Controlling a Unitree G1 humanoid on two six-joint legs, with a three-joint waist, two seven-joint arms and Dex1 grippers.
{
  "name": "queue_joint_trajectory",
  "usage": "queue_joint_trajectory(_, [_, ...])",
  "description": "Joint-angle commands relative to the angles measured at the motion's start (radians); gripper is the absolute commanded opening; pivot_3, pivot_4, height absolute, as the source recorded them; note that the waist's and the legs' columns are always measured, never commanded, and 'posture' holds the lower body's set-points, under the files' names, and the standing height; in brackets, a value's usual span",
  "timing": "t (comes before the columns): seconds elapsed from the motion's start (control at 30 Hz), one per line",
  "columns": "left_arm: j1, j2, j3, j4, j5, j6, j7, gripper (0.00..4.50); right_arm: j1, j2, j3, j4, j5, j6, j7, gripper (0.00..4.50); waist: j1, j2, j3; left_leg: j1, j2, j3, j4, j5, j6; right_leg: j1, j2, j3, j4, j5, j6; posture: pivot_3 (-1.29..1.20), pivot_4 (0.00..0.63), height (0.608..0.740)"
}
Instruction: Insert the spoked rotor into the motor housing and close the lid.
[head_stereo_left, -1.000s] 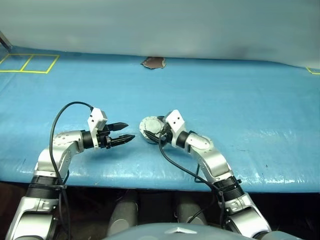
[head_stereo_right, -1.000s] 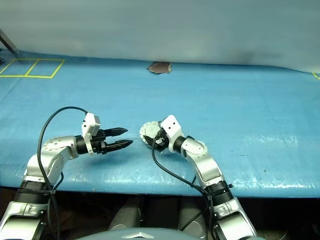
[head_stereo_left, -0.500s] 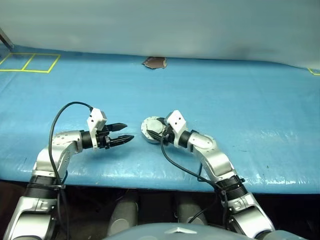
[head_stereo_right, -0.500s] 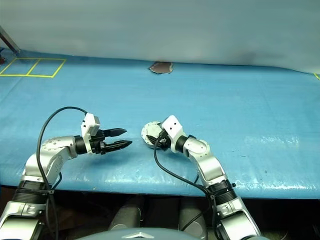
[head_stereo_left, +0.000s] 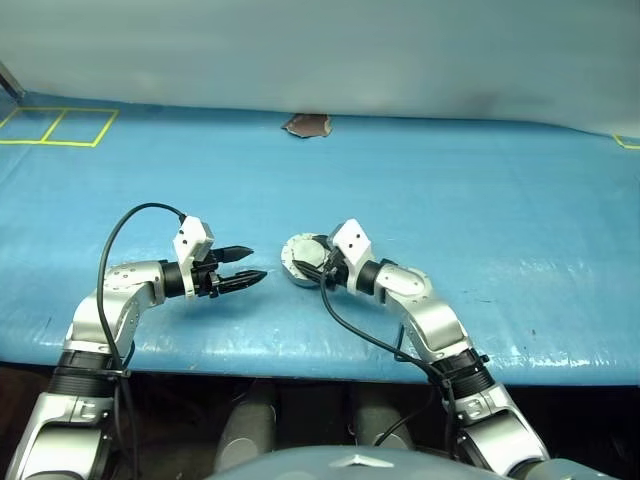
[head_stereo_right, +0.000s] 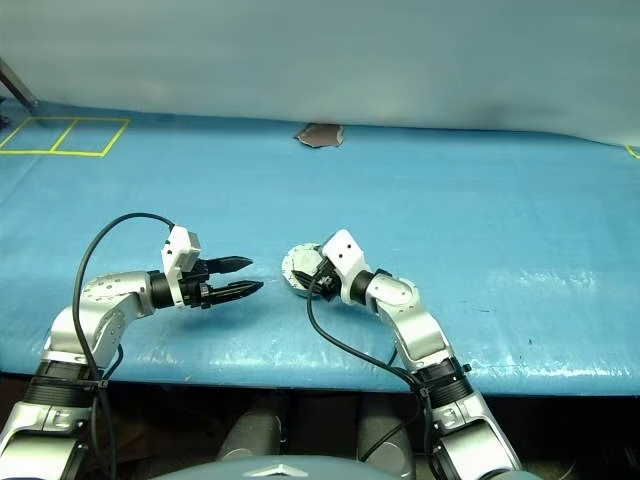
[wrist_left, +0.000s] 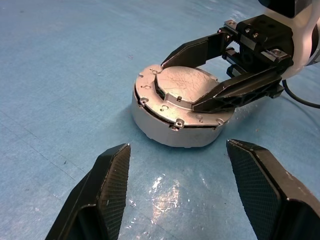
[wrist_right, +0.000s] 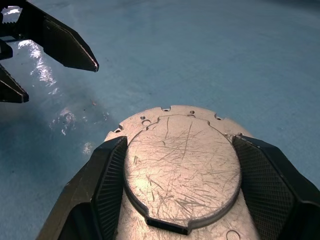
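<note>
The motor housing (wrist_left: 170, 132), a shallow round silver cup, sits on the blue table with the lid (wrist_right: 182, 165) lying flat and closed over it. The lid's top is a scratched raised plate. My right gripper (head_stereo_left: 303, 263) reaches over it from the right, one black finger (wrist_right: 107, 180) pressed against each side of that raised plate. My left gripper (head_stereo_left: 257, 262) hovers a short way to the housing's left, pointing at it, open and empty. The spoked rotor is out of view.
The blue table (head_stereo_left: 480, 200) runs wide to both sides and ends in a front edge just below my arms. A brown patch (head_stereo_left: 308, 125) lies at the back edge, and yellow tape squares (head_stereo_left: 60, 125) mark the far left corner.
My right gripper's fingers have drawn in from wide open onto the lid's raised plate. The left arm and the housing have stayed in place.
</note>
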Motion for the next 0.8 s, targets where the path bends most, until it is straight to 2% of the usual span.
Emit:
queue_joint_trajectory(0.03, [-0.009, 0.005, 0.016, -0.016, -0.003, -0.015, 0.004, 3.35, -0.018, 0.015, -0.011, 0.007, 0.007, 0.008, -0.012, 3.02, 0.000, 0.000, 0.000, 0.000, 0.000, 0.000, 0.000, 0.000, 0.000, 0.000, 0.000, 0.000, 0.000, 0.000, 0.000, 0.00, 0.150, 0.740])
queue_joint_trajectory(0.53, [-0.007, 0.002, 0.021, -0.023, -0.008, -0.005, 0.020, 3.35, 0.010, -0.005, 0.036, 0.080, -0.060, -0.024, -0.011, 3.02, -0.003, 0.000, 0.000, 0.001, 0.000, 0.000, 0.000, 0.000, 0.000, 0.000, 0.000, 0.000, 0.000, 0.000, 0.000, 0.00, 0.150, 0.740])
queue_joint_trajectory(0.77, [-0.070, -0.048, 0.041, -0.009, -0.045, 0.086, 0.097, 3.35, 0.024, -0.008, 0.034, 0.077, -0.058, -0.024, -0.016, 3.02, 0.001, -0.001, -0.001, 0.001, 0.000, 0.000, 0.000, 0.000, 0.000, 0.001, 0.000, 0.000, 0.000, 0.000, 0.000, 0.00, 0.150, 0.740])
queue_joint_trajectory(0.8, [-0.089, -0.062, 0.043, 0.000, -0.055, 0.099, 0.108, 2.95, 0.022, -0.008, 0.032, 0.073, -0.055, -0.022, -0.015, 3.02, 0.001, -0.001, -0.001, 0.001, 0.000, 0.000, 0.000, 0.000, 0.000, 0.002, 0.000, 0.000, 0.000, 0.000, 0.000, 0.00, 0.150, 0.740])
